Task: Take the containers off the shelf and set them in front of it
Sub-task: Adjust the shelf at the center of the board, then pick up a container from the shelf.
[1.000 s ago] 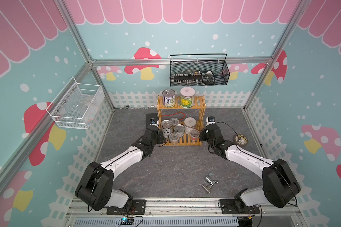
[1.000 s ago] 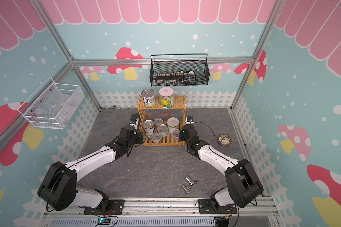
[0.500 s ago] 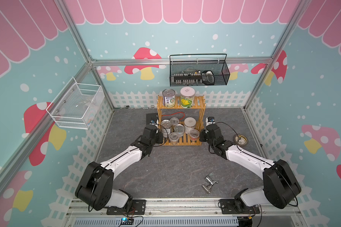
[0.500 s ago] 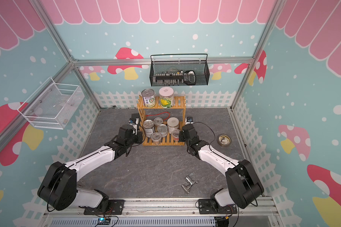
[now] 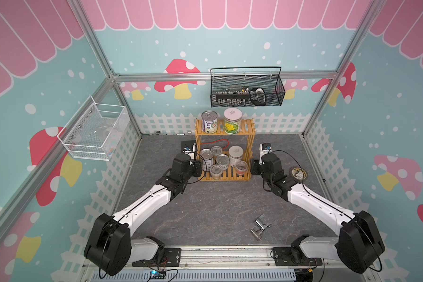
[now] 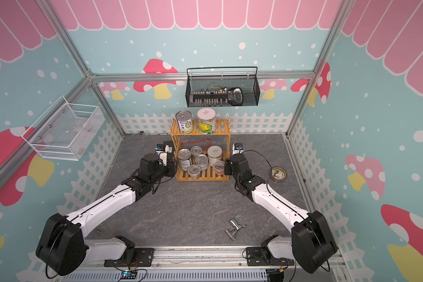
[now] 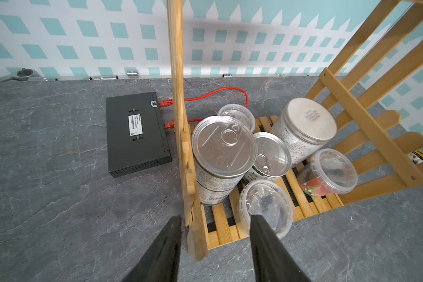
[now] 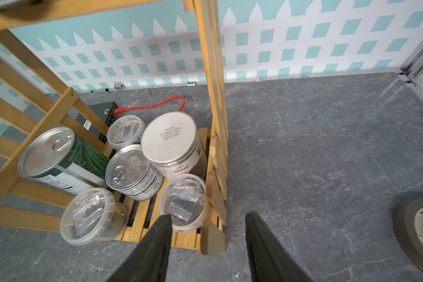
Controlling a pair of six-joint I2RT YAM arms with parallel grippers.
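The shelf (image 5: 251, 146) (image 6: 227, 146) of orange wooden slats stands at the back of the floor. On its top tier are a purple-labelled tin (image 5: 209, 122) and a white-lidded jar (image 5: 232, 121). The lower tier holds two tins (image 7: 224, 146) (image 7: 271, 153), a white-lidded canister (image 8: 169, 144) and three clear cups (image 7: 266, 207) (image 8: 183, 197) (image 7: 236, 114). My left gripper (image 7: 215, 217) is open, its fingers either side of the shelf's left front post without touching it. At the right front post my right gripper (image 8: 208, 214) is also open, astride it with gaps.
A black box (image 7: 137, 131) with a red cable (image 7: 217, 94) lies behind the shelf's left side. A tape roll (image 5: 298, 173) sits right of the right wrist, a chrome faucet (image 5: 259, 227) near the front. Black (image 5: 247, 90) and white (image 5: 95, 131) wire baskets hang on the walls.
The jaws of both grippers have spread apart at the shelf's front posts. Both grippers have risen a little; shelf and containers stay about where they were.
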